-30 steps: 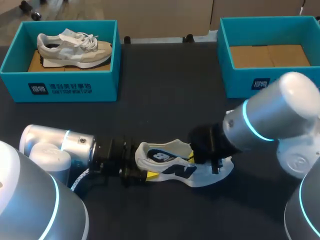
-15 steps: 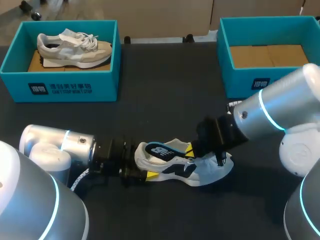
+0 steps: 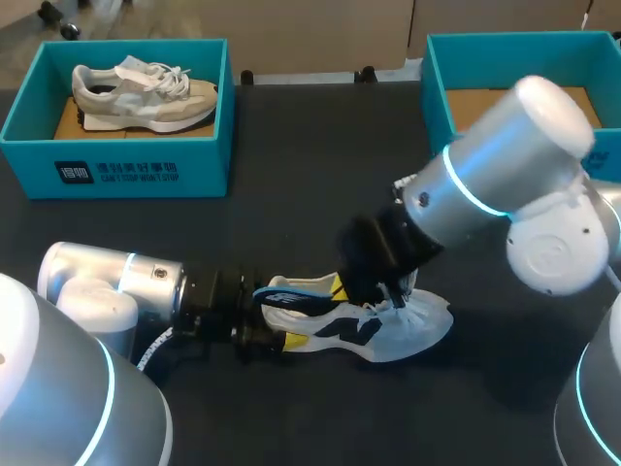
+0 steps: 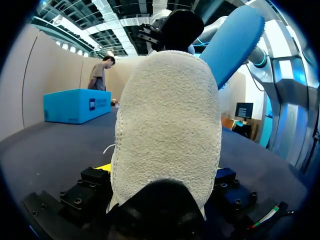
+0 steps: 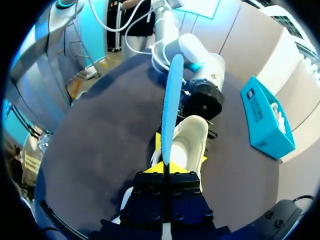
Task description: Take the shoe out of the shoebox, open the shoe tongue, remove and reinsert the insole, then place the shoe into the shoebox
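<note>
Shoe point(image 3: 374, 335) lies on table point(image 3: 291, 194), heel clamped in left gripper point(image 3: 277, 328); right gripper point(image 5: 165, 172) pinches blue insole point(image 5: 170, 100); left shoebox point(image 3: 116, 173) holds beige sneaker point(image 3: 146, 92).

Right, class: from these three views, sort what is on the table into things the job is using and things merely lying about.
In the job:
- white shoe, gripped at the heel by the left pincer
- blue insole, held in the right pincer
- far-right shoebox, no shoe in it, probably this shoe's box

Lying about:
- far-left shoebox
- grey shoe inside it
</note>
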You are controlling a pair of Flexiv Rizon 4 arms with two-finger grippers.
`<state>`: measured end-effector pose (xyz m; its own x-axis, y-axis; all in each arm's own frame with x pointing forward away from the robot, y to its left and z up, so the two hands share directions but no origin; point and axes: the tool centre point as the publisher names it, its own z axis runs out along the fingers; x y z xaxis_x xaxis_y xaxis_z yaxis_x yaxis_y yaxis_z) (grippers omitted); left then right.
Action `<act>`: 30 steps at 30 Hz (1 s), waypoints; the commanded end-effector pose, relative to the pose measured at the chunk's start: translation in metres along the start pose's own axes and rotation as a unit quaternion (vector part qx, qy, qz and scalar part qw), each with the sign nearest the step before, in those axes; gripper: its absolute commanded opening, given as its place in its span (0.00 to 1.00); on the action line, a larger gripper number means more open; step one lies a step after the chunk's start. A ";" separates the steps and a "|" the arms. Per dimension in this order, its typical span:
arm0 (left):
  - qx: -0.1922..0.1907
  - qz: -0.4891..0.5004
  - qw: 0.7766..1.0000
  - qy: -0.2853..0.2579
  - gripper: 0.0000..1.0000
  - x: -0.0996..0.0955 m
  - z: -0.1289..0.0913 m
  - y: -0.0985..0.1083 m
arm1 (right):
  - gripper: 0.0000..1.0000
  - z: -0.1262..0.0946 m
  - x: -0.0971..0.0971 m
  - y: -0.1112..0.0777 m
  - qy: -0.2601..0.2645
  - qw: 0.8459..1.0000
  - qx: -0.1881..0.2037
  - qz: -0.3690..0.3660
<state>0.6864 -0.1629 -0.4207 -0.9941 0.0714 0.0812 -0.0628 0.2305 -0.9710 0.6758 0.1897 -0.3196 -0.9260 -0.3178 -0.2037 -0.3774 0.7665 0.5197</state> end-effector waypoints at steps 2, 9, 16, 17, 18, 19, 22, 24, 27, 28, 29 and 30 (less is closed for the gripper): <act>0.000 0.000 1.000 0.000 0.00 -0.001 0.002 0.001 | 0.00 0.001 -0.007 0.011 0.021 0.999 0.032 -0.002; 0.000 0.000 1.000 0.000 0.00 -0.001 0.002 0.001 | 1.00 -0.008 -0.001 0.015 0.005 0.999 0.043 0.011; 0.000 0.000 1.000 0.000 0.00 -0.001 0.002 0.001 | 1.00 -0.016 0.001 0.016 -0.030 0.998 0.040 0.038; 0.000 0.000 1.000 0.000 0.00 -0.001 0.002 0.001 | 1.00 -0.017 0.001 0.015 -0.035 0.998 0.034 0.050; 0.000 0.000 1.000 0.000 0.00 -0.001 0.002 0.001 | 0.98 -0.017 0.001 0.014 -0.040 0.997 0.027 0.059; 0.000 0.000 1.000 0.000 0.00 -0.001 0.002 0.001 | 0.96 -0.018 0.001 0.014 -0.044 0.996 0.027 0.069; 0.000 0.000 1.000 0.000 0.00 -0.001 0.002 0.001 | 0.99 -0.017 -0.002 0.014 -0.046 0.995 0.023 0.088; 0.000 0.000 1.000 0.000 0.00 -0.001 0.002 0.001 | 0.83 -0.016 -0.004 0.015 -0.044 0.994 0.016 0.098; 0.000 0.000 1.000 0.000 0.00 -0.001 0.002 0.001 | 0.48 -0.013 -0.007 0.016 -0.034 0.993 0.010 0.115; 0.000 0.000 1.000 0.000 0.00 -0.001 0.002 0.001 | 0.43 -0.011 -0.009 0.017 -0.030 0.993 0.010 0.117; 0.000 0.000 1.000 0.000 0.00 -0.001 0.002 0.001 | 0.38 -0.009 -0.009 0.018 -0.027 0.992 0.009 0.122; 0.000 0.000 1.000 0.000 0.00 -0.001 0.002 0.001 | 0.33 -0.007 -0.010 0.019 -0.019 0.992 0.015 0.127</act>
<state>0.6866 -0.1629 -0.4208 -0.9941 0.0712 0.0813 -0.0629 0.2306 -0.9710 0.6723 0.1957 -0.2969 -0.9892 -0.0834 -0.1207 -0.1363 0.8278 0.5442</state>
